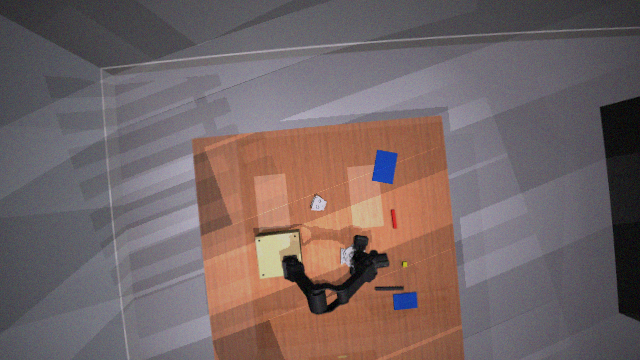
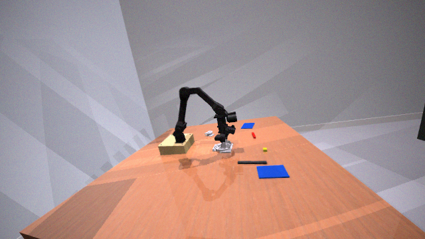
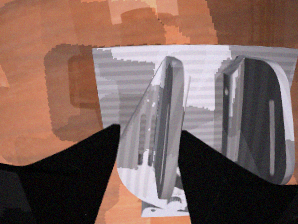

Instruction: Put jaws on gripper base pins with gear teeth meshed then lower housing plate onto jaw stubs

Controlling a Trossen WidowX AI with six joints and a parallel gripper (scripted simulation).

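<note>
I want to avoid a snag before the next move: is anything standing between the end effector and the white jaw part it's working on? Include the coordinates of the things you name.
Nothing visible does: the end effector [image 3: 149, 133] already has the white jaw part [image 3: 169, 125] between its fingers, over the white base [image 3: 200, 57].

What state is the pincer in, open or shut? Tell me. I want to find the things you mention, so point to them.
Shut on a white jaw [image 3: 170, 125]: the pincer's [image 3: 151, 129] black fingers flank it closely.
</note>
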